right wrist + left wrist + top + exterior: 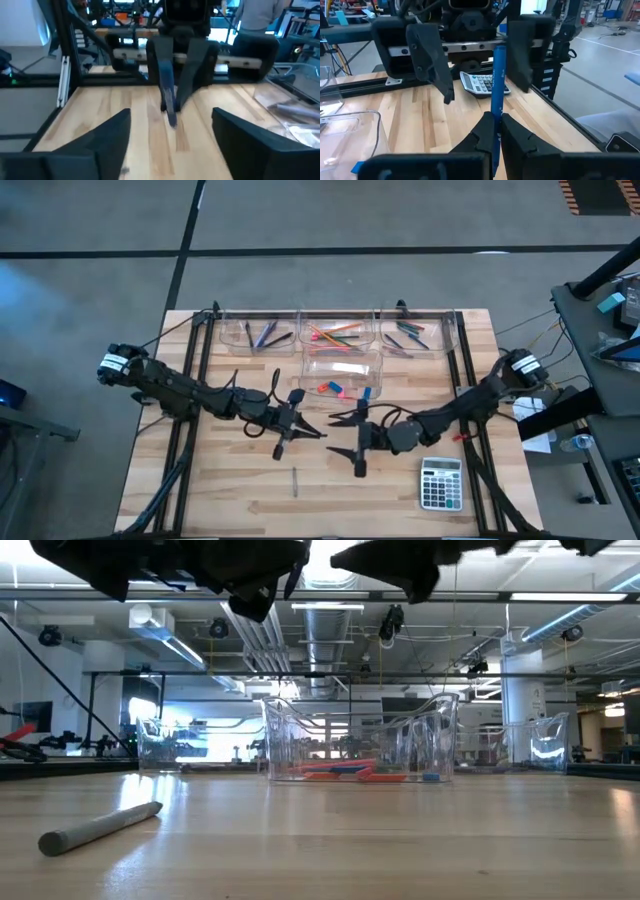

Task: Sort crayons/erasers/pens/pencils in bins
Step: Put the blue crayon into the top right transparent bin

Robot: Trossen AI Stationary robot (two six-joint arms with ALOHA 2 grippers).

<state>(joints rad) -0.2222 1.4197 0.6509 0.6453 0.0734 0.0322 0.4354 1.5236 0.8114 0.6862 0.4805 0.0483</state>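
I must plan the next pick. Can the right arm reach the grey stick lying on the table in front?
Probably yes. The grey stick lies alone on bare wood, and the right gripper, jaws open and empty, hangs close by with nothing between.

The word 'Blue' can be read on the blue pen — the calculator (441, 483) keys are too small to read.

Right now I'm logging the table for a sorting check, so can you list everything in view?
Bins: four, clear; three along the far edge, one nearer the middle.
Erasers: a few, red and blue, in the middle bin.
Pencils: several, orange and green, far centre bin.
Pens: several, dark, far left bin.
Crayons: several, green and dark, far right bin.
Grey stick: one, near edge.
Calculator: one, grey, near right.
Blue pen: one, in left gripper.
Right gripper: fingers open, empty.
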